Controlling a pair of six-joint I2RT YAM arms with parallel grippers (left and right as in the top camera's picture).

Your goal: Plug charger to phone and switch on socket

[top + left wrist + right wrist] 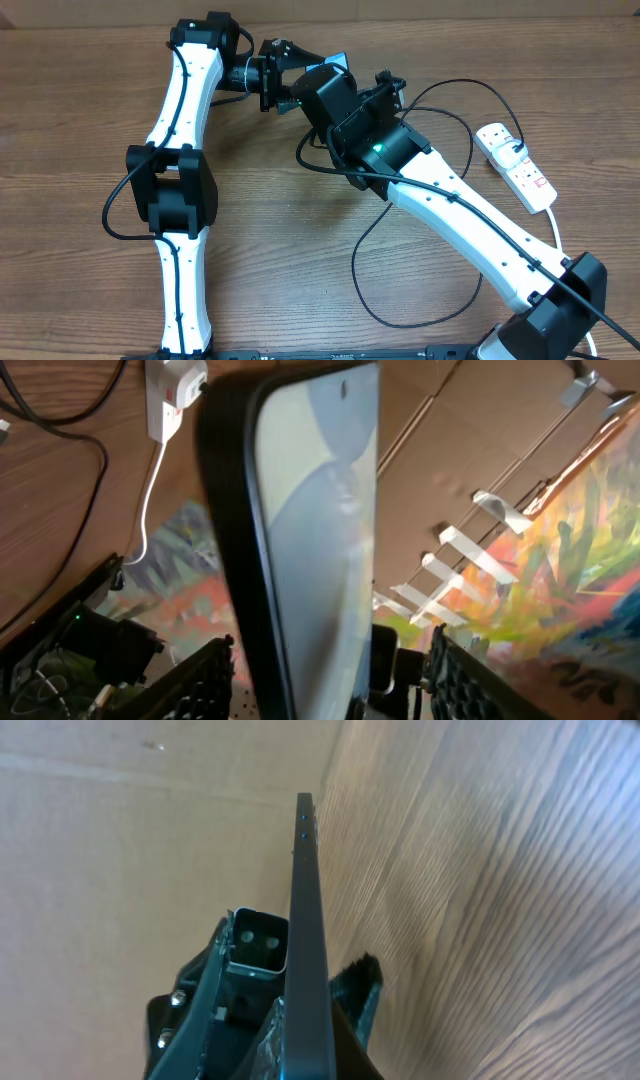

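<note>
The phone (pixel 335 64) is held up off the table at the back, between the two arms. My right gripper (pixel 328 82) is shut on it; the right wrist view shows the phone edge-on (pixel 308 910) clamped between its fingers (pixel 300 1015). In the left wrist view the phone's pale screen (pixel 320 540) stands between my left gripper's spread fingers (pixel 332 650), with a gap on the right side. My left gripper (pixel 285 75) looks open. The charger cable (pixel 356 263) loops under the right arm; its connector end is hidden. The white socket (pixel 518 165) lies at the right.
The socket also shows in the left wrist view (pixel 172 395), with its white cord (pixel 150 500) and the black cable (pixel 104 465) beside it. A cardboard wall (pixel 120 840) stands close behind the phone. The right arm (pixel 470 225) crosses the table's right half.
</note>
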